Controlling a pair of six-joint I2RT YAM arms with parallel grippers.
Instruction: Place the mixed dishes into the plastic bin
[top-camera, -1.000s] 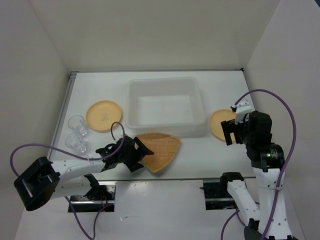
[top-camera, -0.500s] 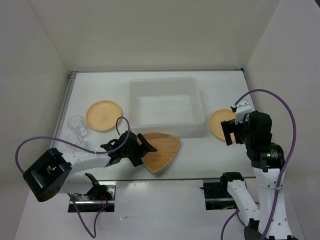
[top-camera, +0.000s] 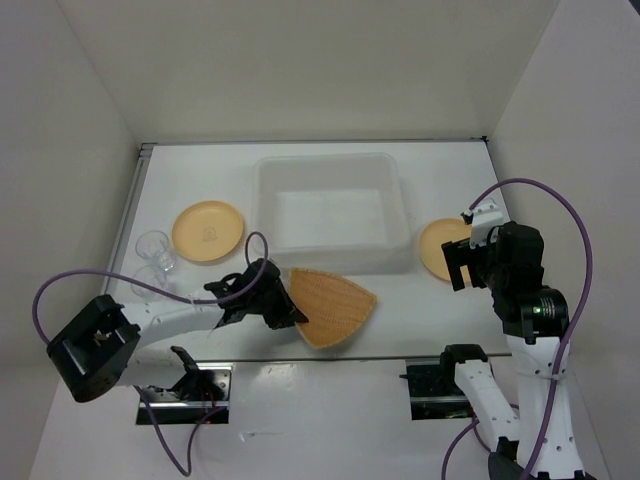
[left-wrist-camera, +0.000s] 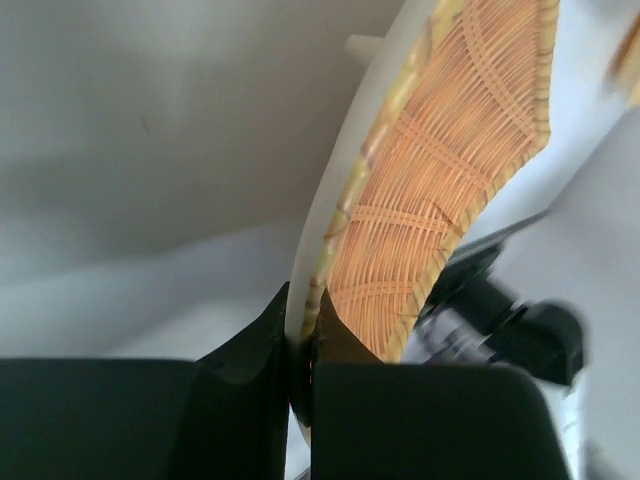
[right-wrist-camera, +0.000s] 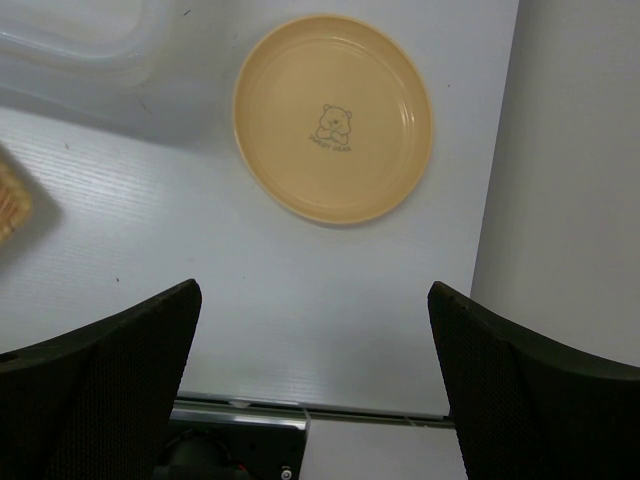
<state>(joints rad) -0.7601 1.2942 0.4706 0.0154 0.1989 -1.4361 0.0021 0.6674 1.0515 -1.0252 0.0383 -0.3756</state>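
L gripper (left-wrist-camera: 300, 345) clamped on rim of tan woven triangular basket dish (top-camera: 335, 305). R gripper (right-wrist-camera: 315, 380) spread wide over pale-orange round plate (right-wrist-camera: 333, 118).

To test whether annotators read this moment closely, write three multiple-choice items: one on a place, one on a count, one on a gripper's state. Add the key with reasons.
1. Where is the woven triangular dish?
A) inside the plastic bin
B) outside the bin, on its near side
C) behind the bin

2. How many pale-orange plates show in the top view?
A) one
B) two
C) three

3. How do the jaws of the right gripper stand?
A) shut on a plate
B) shut on the woven dish
C) open, holding nothing

Key:
1 B: the left gripper clamps the dish's edge in front of the bin's near wall.
2 B: one plate lies left of the bin, one right of it.
3 C: the right wrist view shows a plate lying free below spread jaws.
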